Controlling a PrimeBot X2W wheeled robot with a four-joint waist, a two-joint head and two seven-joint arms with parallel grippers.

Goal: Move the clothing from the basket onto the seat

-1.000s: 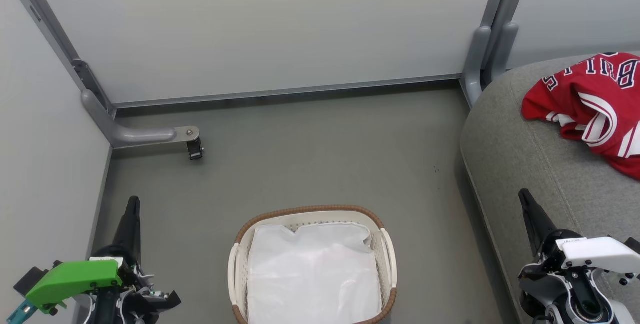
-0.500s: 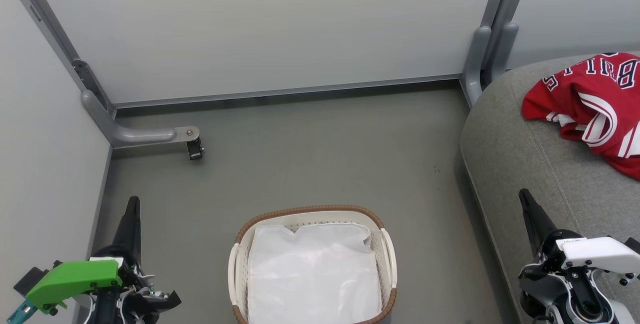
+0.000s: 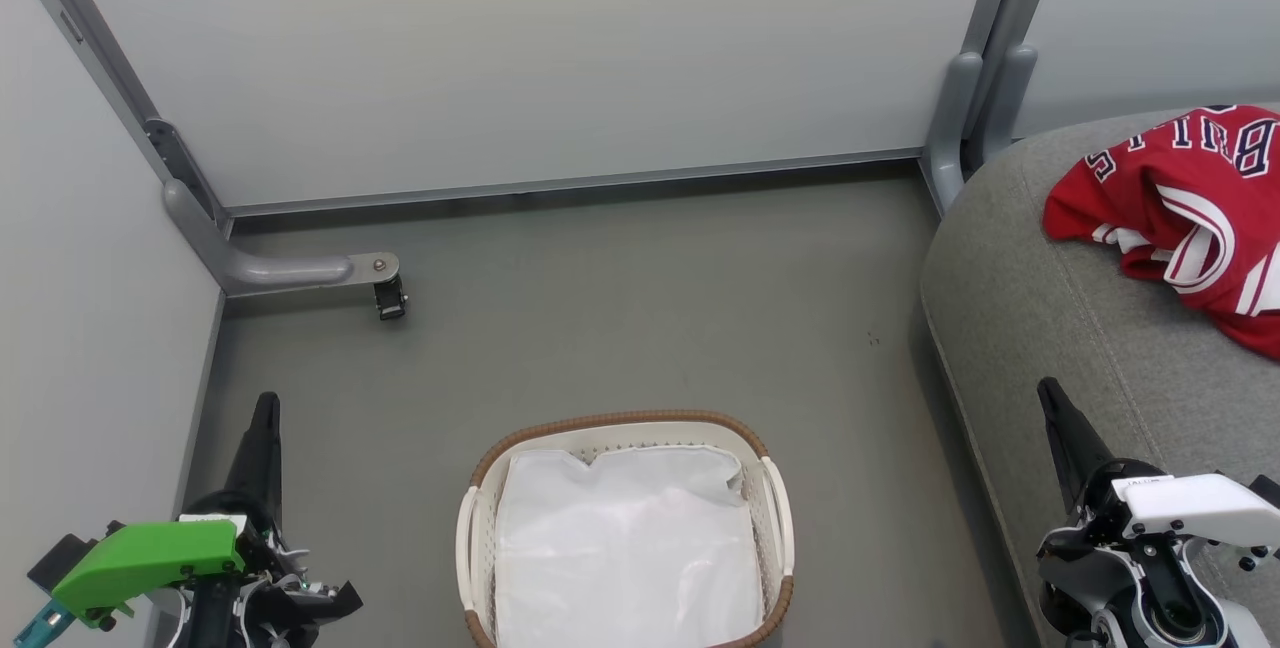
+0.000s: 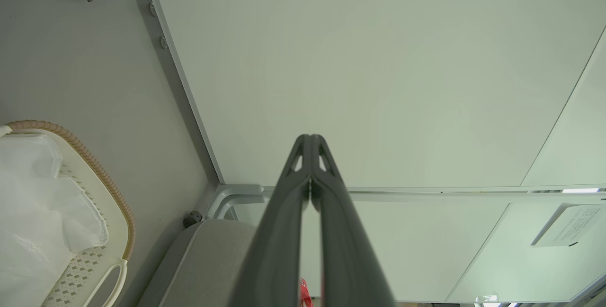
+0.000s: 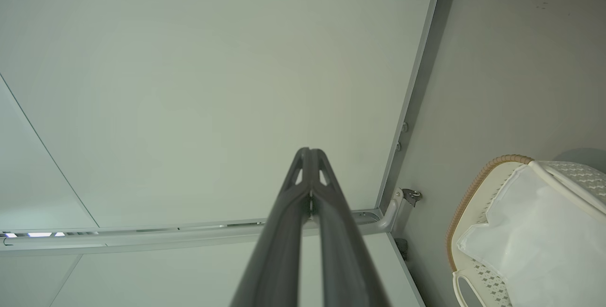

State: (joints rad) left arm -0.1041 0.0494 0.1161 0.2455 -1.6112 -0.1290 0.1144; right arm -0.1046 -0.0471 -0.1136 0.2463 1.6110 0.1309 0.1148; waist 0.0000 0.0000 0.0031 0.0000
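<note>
The red clothing (image 3: 1185,213) with white stripe trim and dark lettering lies bunched on the grey seat (image 3: 1040,328) at the right edge of the head view. The cream basket (image 3: 480,488) with the brown woven rim stands on the floor at bottom centre and holds just a white sheet lining (image 3: 625,548). My left gripper (image 3: 265,406) is shut and empty at the lower left, apart from the basket. My right gripper (image 3: 1048,390) is shut and empty over the seat's front edge. The tips meet in the left wrist view (image 4: 310,139) and in the right wrist view (image 5: 310,150).
Pale partition panels (image 3: 520,58) wall in the floor at the back and left. A grey foot with a small caster (image 3: 388,300) juts out at the left corner. A grey post (image 3: 960,118) stands by the seat's far corner. Grey floor (image 3: 640,308) lies between basket and panels.
</note>
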